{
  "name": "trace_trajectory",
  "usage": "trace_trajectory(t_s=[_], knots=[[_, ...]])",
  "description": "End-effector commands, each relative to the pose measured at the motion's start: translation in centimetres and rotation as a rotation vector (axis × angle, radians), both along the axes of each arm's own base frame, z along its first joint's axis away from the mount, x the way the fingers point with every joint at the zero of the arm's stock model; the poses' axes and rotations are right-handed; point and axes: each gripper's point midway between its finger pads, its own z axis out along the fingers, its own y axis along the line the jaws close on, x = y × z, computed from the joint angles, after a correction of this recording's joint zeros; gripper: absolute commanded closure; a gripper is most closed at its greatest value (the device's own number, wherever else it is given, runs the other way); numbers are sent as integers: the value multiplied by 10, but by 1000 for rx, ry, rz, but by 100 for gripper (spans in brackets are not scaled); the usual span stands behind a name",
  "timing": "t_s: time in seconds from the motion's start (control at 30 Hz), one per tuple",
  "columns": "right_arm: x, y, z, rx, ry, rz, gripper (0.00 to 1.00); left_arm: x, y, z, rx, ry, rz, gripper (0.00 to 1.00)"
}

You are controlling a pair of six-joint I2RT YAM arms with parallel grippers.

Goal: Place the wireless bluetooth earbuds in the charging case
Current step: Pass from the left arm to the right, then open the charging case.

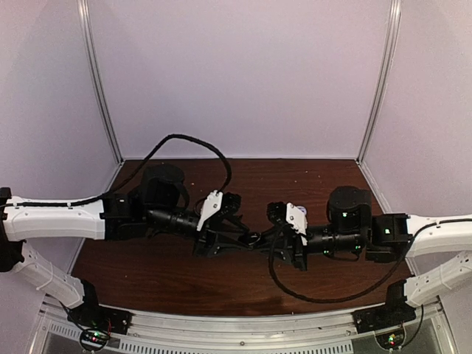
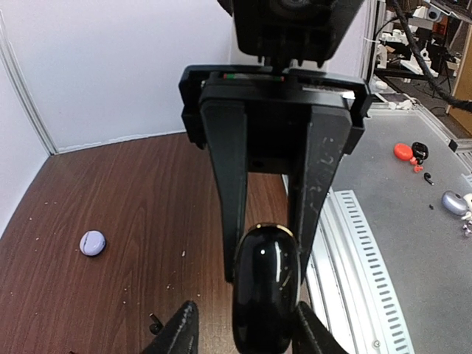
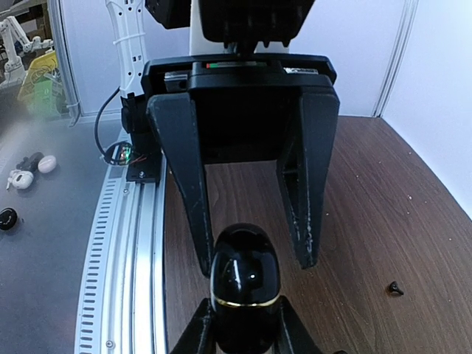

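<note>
Right gripper [image 3: 243,328] was clamped tight on the black charging case [image 3: 243,276], one finger pressed against each side. The case was a glossy shell with a thin gold band round it, held up off the table. Facing it nose to nose was the left gripper [image 2: 247,335], and that one was spread apart. Its fingers stood wider than the case, whose far end poked in between them, with a clear gap on at least one side. So no real grip from the left.

Down on the wood table [image 1: 243,287], off to the right gripper's side toward the back wall, lay a tiny black earbud [image 3: 397,287]. It was well clear of the fingers and not in any case. The left wrist cam also showed a small dark bit [image 2: 155,323] on the wood just beside the left fingertip. Too small to say if it was that same earbud, honestly.

Further out from the left gripper, toward the back corner, a lavender case [image 2: 92,243] sat flat on the table by itself.

On the opposite side of both grippers ran the metal rail [image 3: 133,243] along the table's near edge. Past that was a grey bench [image 3: 44,280] with a few small pale and dark bits I couldn't make out. Farthest back were the white walls [image 1: 236,74].
</note>
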Motion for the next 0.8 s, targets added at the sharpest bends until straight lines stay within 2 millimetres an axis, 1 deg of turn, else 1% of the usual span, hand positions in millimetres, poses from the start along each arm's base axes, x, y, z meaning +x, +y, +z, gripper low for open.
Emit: trace_trajectory(t_s=[0.0,0.23,0.37,0.43,0.5,0.6,0.63,0.77], knots=[[-3,-4,20,90,-13,-4,91,13,3,24,-91,-42,82,57],[-2,-6,21,102,-19,-12,92,9,-1,19,-77,-47,37,65],[-3,-5,19,97,-16,-6,91,5,-2,24,-87,-53,12,77],[-3,-4,18,91,-15,-2,87,4,-2,25,-86,-54,2,84],[-4,-4,16,83,-16,2,80,4,-3,24,-78,-54,0,87],[-5,-1,13,65,-15,17,72,4,-4,23,-68,-51,-4,89],[-5,-1,13,65,-16,21,70,5,-5,22,-66,-50,-4,89],[-5,1,13,65,-18,25,69,5,-5,22,-65,-46,-1,89]])
